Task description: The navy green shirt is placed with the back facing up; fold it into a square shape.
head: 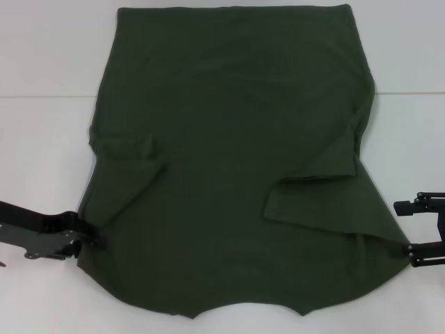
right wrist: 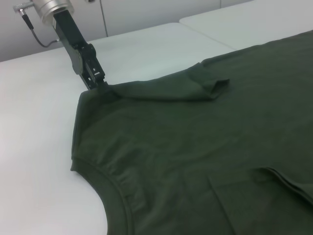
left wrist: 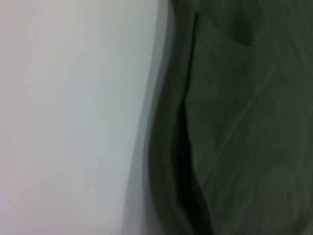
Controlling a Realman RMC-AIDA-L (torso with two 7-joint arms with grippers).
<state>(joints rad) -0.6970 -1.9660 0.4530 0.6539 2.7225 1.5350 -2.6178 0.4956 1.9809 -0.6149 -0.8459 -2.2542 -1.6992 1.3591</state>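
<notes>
The navy green shirt (head: 236, 160) lies spread flat on the worktop (head: 42, 139), collar toward the robot, hem at the far side. Both sleeves are folded inward onto the shirt body. The left claw (head: 96, 236) is at the shirt's left edge, near the shoulder, touching the fabric. The right claw (head: 410, 252) is at the shirt's right edge, at the near shoulder corner. The shirt lies between the two claws.
</notes>
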